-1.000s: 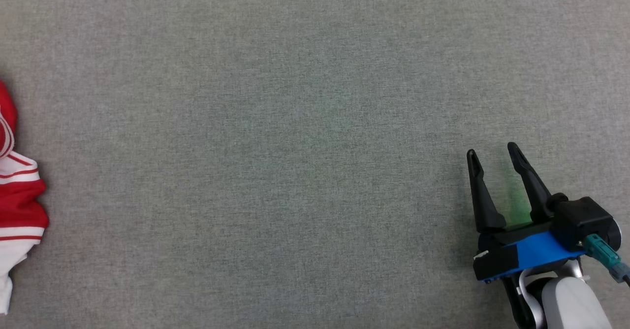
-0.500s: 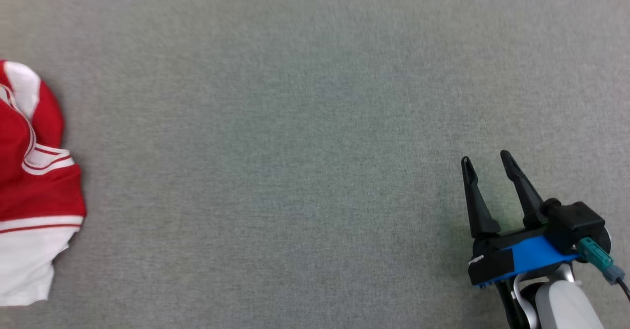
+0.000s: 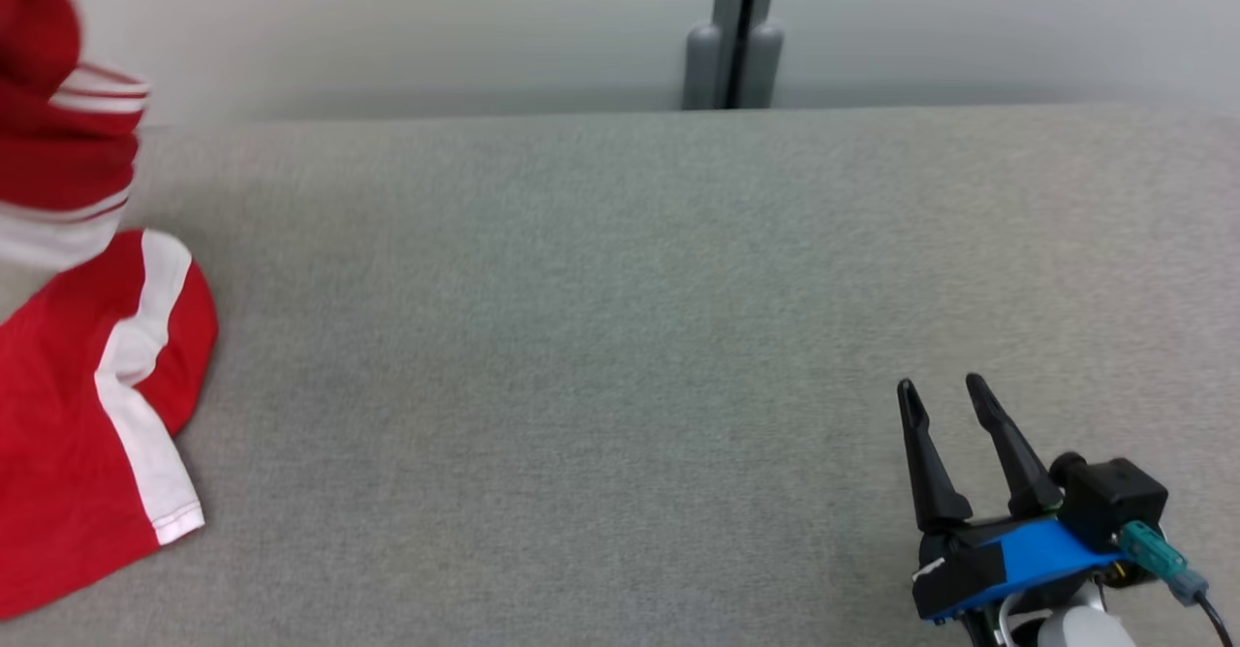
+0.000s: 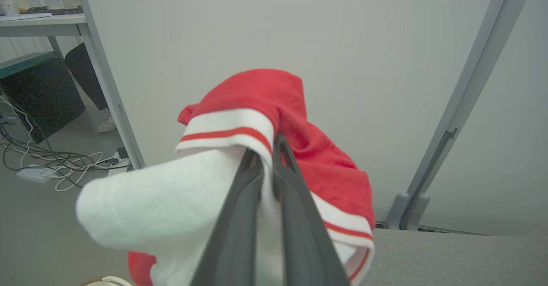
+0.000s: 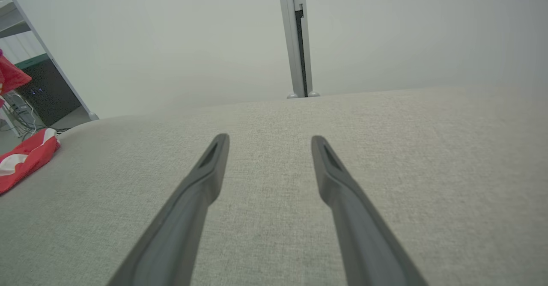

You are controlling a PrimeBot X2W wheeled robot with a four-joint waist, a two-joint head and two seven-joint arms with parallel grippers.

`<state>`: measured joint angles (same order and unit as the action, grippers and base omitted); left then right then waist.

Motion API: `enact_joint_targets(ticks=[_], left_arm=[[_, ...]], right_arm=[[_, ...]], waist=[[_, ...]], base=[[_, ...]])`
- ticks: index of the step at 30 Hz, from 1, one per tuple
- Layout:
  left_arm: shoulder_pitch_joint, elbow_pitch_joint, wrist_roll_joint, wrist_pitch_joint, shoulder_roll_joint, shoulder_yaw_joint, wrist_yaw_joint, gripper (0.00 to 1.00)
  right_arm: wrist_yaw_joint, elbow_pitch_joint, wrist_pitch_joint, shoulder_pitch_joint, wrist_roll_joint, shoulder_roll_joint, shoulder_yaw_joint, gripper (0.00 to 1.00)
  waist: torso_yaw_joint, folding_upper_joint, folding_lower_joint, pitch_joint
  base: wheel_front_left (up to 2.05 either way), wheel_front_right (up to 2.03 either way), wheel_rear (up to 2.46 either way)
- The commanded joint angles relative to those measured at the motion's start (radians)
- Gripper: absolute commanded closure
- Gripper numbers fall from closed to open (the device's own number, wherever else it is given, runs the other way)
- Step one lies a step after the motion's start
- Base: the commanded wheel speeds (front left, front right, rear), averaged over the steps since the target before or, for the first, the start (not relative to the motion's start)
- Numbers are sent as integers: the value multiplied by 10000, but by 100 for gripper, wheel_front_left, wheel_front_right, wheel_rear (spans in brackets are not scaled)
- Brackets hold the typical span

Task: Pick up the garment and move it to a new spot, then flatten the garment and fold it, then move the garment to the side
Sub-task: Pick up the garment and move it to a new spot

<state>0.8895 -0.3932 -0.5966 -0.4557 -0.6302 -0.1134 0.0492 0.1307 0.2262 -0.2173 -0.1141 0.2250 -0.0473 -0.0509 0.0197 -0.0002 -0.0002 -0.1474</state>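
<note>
Since the earlier frames the head camera has tilted upward, bringing the table's far edge and the wall into frame. Separately, the garment (image 3: 92, 405) has changed shape: a bunched heap at the left edge then, one part raised and one part spread flat now.

Garment: red knit fabric with white panels and ribbed white bands carrying thin red stripes. The lower portion lies on the table (image 3: 620, 337) at the left of the head view, a rounded red lobe with a white stripe running down to a stitched hem. The upper portion hangs at the top left corner of that view, its folds draping downward.

Left gripper (image 4: 265, 147): fingers pressed together, clamped on a white ribbed edge of the garment. Cloth bulges soft and rounded beside the fingers, and red fabric drapes over and behind the tips.

Right gripper (image 3: 940, 385): fingers spread wide with nothing between them, low over the table at the lower right, well apart from the garment.

Table: grey woven covering, fine even texture, rounded far edge. Behind it stands a plain pale wall (image 3: 387, 27) with a grey metal post (image 3: 733, 27) on two rounded feet. The left wrist view shows at far left a desk (image 4: 43, 20), a dark box (image 4: 38, 93) and loose white cables (image 4: 55, 166) on the floor.
</note>
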Motion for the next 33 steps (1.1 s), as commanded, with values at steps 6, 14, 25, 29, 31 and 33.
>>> enact_joint_targets(ticks=[6, 14, 25, 29, 31, 33], left_arm=[[580, 1686, -147, -447, 1022, -613, -216, 100], [415, 3072, -626, -725, 2077, -1251, -168, 100], [-984, 3343, -527, -444, 2879, -2363, -170, 100], [-1912, 2775, -697, -66, 3238, -2613, -159, 100], [-2338, 2378, -788, 170, 3471, -2732, -155, 100], [-2698, 1893, -821, 333, 3725, -2923, -129, 100]], right_arm=[[1, 263, -196, 211, 209, -54, 0, 0], [1, 427, -296, 3, 361, -52, -214, 0], [1, 418, -400, -240, 449, -52, -142, 0], [1, 474, -426, -261, 547, -49, -161, 0], [1, 500, -435, -279, 585, -53, -184, 0], [1, 524, -454, -278, 614, -51, -191, 0]], waist=[[-799, 2, 2, 805], [-1811, 2, 2, 748], [-3303, 2, 2, 96], [-3596, 2, 2, -45], [-3664, 2, 2, -91], [-3667, 2, 2, -127]], base=[[0, 0, 0], [0, 0, 0], [0, 0, 0], [0, 0, 0], [0, 0, 0], [0, 0, 0]])
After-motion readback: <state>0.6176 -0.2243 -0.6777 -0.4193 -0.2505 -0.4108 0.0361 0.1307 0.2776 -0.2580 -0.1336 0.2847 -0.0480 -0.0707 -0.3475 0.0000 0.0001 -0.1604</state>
